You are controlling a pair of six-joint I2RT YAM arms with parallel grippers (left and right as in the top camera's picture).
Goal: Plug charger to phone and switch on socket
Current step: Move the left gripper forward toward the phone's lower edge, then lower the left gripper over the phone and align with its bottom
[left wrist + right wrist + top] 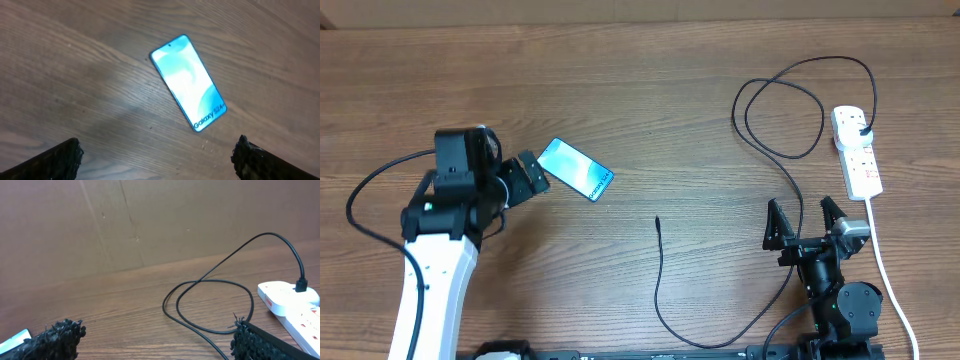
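The phone (575, 168) lies flat on the wood table, teal screen up, and in the left wrist view the phone (188, 82) sits just ahead of the fingers. My left gripper (531, 173) (157, 150) is open beside the phone's left end, touching nothing. The charger, a thin black cable (662, 290) (215, 281), has its loose tip (658, 218) at mid-table; it loops right to a black plug (865, 130) (301, 285) seated in the white socket (857, 150) (287, 297). My right gripper (802, 215) (156, 330) is open and empty, raised over the table near the cable.
The socket's white cord (885, 270) runs down the right side past the right arm's base. A brown cardboard wall (150, 225) stands along the table's far edge. The left arm's black cable (365, 195) arcs at the far left.
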